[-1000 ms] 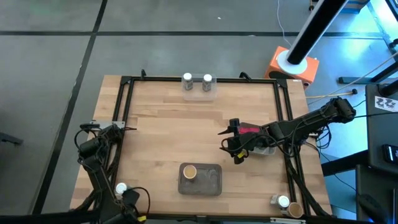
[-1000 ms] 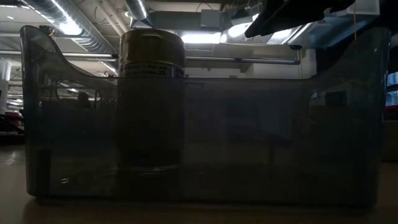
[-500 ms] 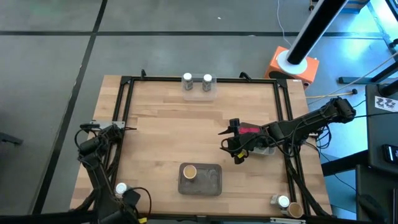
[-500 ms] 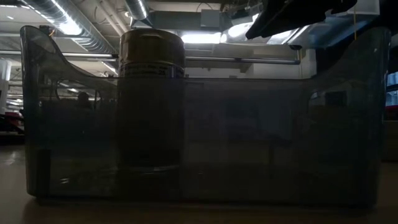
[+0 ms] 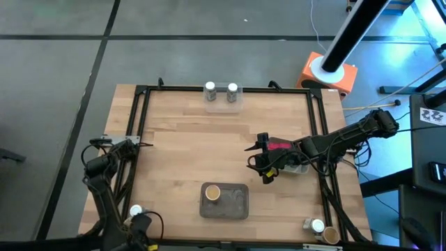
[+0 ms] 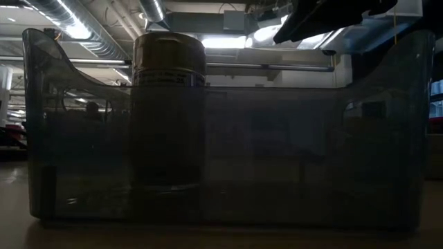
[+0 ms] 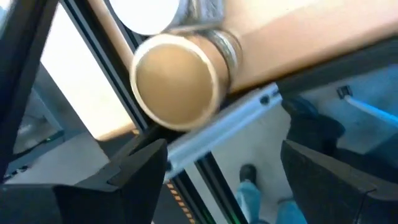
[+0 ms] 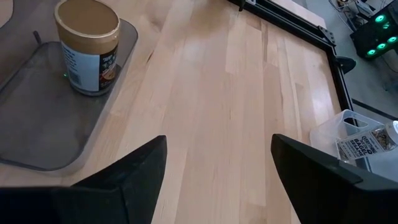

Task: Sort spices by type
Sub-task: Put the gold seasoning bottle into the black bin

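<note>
Spices lay scattered in small groups: two white-capped jars [image 5: 221, 90] in a clear tray [image 5: 223, 104] at the far edge, one tan-topped jar [image 5: 212, 192] upright in the grey tray [image 5: 237, 202] near the front, a white-capped jar [image 5: 135, 210] at the front left corner, and another pair [image 5: 323, 230] at the front right corner.

The left gripper [image 7: 217, 180] hovered off the front left corner, fingers spread wide, facing a tan-topped jar [image 7: 177, 78] standing upright beside the frame rail; it appeared to be lining up a pick, which would call for closing squarely on the round body.

The right gripper [image 5: 259, 162] waited over the table's right-centre, fingers wide and empty.

From overhead the left gripper was mostly cut off, and that upright jar barely showed. The low view was filled by the grey tray's wall, hiding nearly everything else.
</note>
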Action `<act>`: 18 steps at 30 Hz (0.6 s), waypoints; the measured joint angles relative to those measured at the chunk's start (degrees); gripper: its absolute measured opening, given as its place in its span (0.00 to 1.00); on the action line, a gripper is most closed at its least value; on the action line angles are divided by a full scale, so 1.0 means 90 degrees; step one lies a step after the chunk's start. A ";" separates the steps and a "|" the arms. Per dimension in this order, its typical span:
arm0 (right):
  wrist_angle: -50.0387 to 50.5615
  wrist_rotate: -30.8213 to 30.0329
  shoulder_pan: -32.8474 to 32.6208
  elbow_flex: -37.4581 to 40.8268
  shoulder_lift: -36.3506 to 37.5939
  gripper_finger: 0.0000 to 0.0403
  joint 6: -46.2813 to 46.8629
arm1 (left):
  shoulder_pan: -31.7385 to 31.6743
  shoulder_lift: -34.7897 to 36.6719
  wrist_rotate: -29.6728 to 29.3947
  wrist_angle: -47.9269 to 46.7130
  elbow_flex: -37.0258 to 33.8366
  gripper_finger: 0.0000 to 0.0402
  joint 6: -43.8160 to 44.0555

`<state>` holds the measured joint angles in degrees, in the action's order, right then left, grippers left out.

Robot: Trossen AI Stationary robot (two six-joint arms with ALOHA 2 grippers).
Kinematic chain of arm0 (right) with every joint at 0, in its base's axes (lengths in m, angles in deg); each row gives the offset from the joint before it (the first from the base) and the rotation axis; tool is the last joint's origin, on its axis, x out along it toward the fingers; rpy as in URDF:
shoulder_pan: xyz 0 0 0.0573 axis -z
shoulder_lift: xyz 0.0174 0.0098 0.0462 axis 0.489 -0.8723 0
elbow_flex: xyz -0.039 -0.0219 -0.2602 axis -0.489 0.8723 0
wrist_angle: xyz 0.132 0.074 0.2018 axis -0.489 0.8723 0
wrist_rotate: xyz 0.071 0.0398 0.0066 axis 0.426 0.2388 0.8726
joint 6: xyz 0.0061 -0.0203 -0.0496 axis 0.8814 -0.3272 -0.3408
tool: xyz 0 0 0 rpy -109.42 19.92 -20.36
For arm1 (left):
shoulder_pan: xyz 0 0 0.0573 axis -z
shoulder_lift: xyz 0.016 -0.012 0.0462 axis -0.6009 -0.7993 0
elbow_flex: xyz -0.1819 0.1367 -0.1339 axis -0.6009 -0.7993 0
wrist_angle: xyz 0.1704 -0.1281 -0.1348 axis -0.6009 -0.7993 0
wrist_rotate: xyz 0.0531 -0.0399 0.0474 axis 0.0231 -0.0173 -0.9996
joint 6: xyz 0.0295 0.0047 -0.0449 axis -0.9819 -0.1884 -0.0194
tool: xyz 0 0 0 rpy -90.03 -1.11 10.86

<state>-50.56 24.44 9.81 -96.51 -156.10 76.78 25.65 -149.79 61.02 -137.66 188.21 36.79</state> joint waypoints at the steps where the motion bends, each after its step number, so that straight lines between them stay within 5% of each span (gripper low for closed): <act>1: 0.0005 0.0000 0.0000 0.0000 0.0000 0.72 0.0000 | 0.0000 0.0000 -0.0021 -0.0010 -0.0077 0.74 -0.0004; 18: -0.0037 -0.0001 0.0000 0.0000 0.0000 0.72 0.0000 | -0.0058 0.0022 -0.0734 0.0322 -0.0789 0.74 -0.0559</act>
<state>-50.90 24.43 9.81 -96.51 -156.10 76.78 25.13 -149.60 54.42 -134.76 181.10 31.76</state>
